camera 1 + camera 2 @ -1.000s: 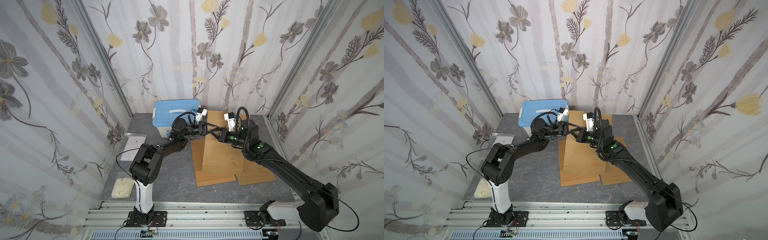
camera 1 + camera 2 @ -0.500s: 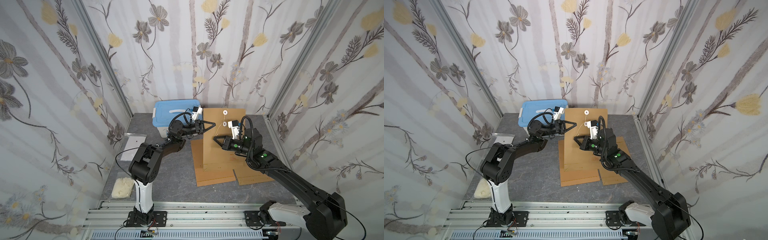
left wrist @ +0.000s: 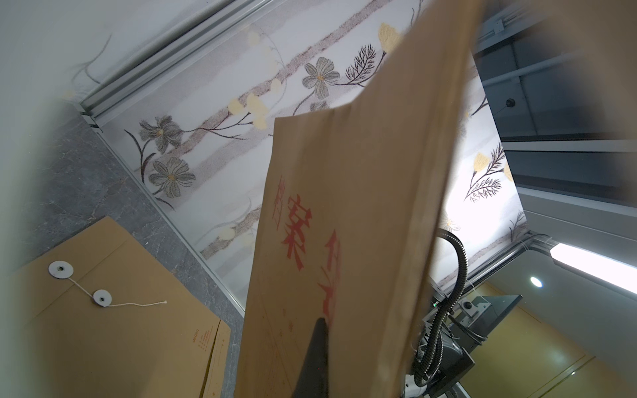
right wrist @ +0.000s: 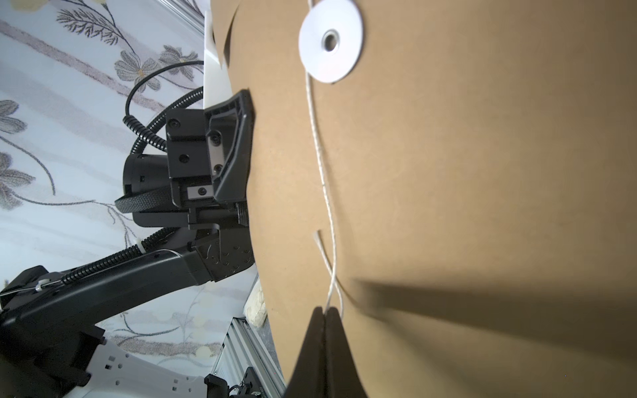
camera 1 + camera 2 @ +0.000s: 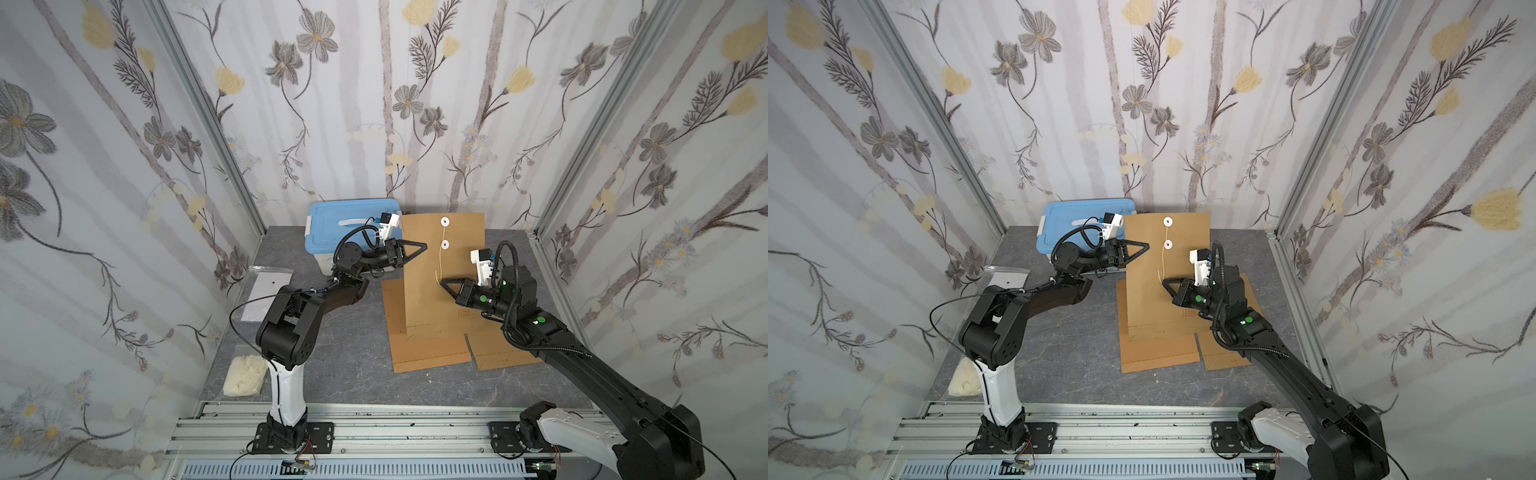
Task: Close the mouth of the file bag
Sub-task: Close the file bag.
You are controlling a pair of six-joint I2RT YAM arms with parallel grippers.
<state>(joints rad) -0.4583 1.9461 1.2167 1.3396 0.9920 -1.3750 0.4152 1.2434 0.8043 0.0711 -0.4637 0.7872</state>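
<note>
Presently, entries by size. File bag [image 5: 419, 299]: kraft paper, standing upright at centre frame in both top views, lower edge down at the flat envelopes [image 5: 432, 353] on the tabletop [image 5: 353, 382], flap uppermost, mouth not yet tied. Hazard: it appears to be carried by one side edge only, so a sideways tug from the cord could swing or buckle the sheet, or drag it out of the hold. Left gripper [image 5: 423, 246]: centre-left, jaws together, clamped on the bag's left edge. This is a thin bite, likely to slip if the paper twists. Right gripper [image 5: 444, 282]: just right of centre, below the discs, jaws together on the string. Upper disc [image 5: 445, 221] and lower disc [image 5: 445, 244]: white, one above the other near the top of the bag. Hazard: a winding pass made too wide, or too far off the paper, would miss the lower disc's rim and leave the mouth loose. String [image 4: 324, 172]: thin, running from the lower disc into the right jaws, with only a short free tail beyond the pinch. Hazard: it could pull through under tension, or go slack and drop off the disc. Change against a second ago: then both grippers crowded the upper bag and hid the discs; now the left one sits at the edge, the right one has dropped to mid-bag with the string drawn out, and both discs are exposed. Against half a second ago: little difference.
</note>
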